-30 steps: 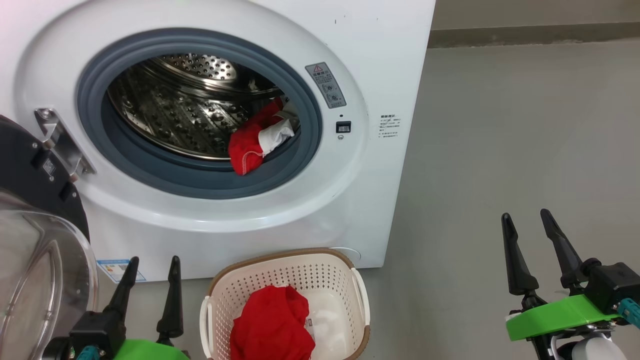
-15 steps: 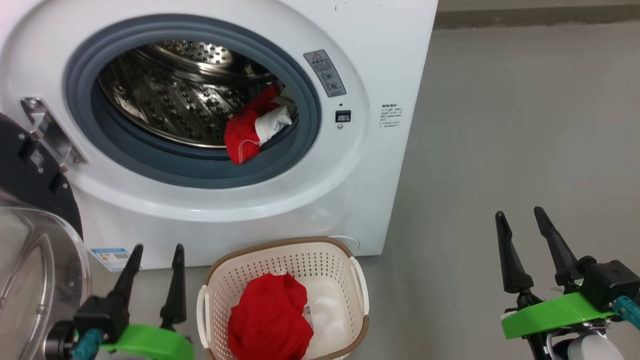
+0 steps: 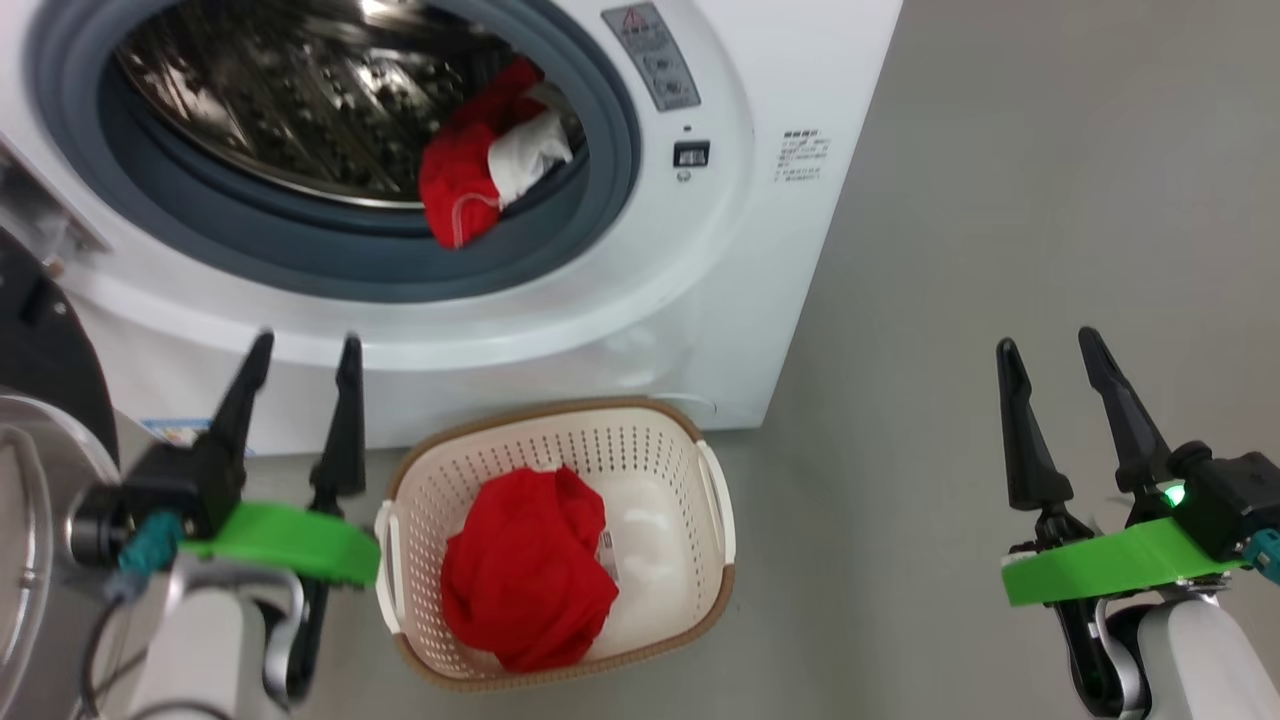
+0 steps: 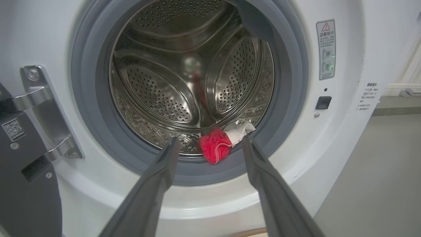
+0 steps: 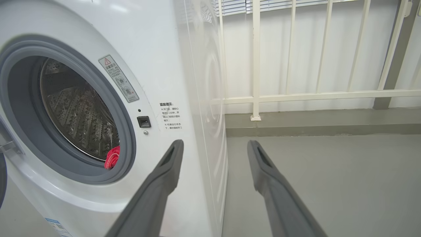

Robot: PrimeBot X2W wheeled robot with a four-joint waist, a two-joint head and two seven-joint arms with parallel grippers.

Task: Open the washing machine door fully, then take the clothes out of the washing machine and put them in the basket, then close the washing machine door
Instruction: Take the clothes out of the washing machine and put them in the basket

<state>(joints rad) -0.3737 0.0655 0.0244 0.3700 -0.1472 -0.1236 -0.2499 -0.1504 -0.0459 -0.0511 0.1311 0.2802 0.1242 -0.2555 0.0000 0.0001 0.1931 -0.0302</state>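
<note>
The white washing machine (image 3: 760, 250) stands with its door (image 3: 45, 380) swung open at the far left; the black rim and clear glass bowl (image 3: 30, 520) show there. A red and white piece of clothes (image 3: 470, 170) hangs over the grey gasket at the drum's lower right, and the left wrist view has it between my fingers as the clothes (image 4: 218, 146). Another red piece (image 3: 525, 570) lies in the cream basket (image 3: 715, 540) on the floor before the machine. My left gripper (image 3: 305, 345) is open beside the basket's left, pointing at the drum. My right gripper (image 3: 1045, 345) is open over bare floor at the right.
Grey floor (image 3: 1000, 200) stretches right of the machine. A white railing (image 5: 296, 95) and a low kerb stand behind it in the right wrist view. The door hinge bracket (image 4: 42, 108) sits at the left of the opening.
The head camera has tilted down and nearer, shifting the whole picture. My left gripper has moved toward the drum opening. The right gripper has stayed open, about where it was.
</note>
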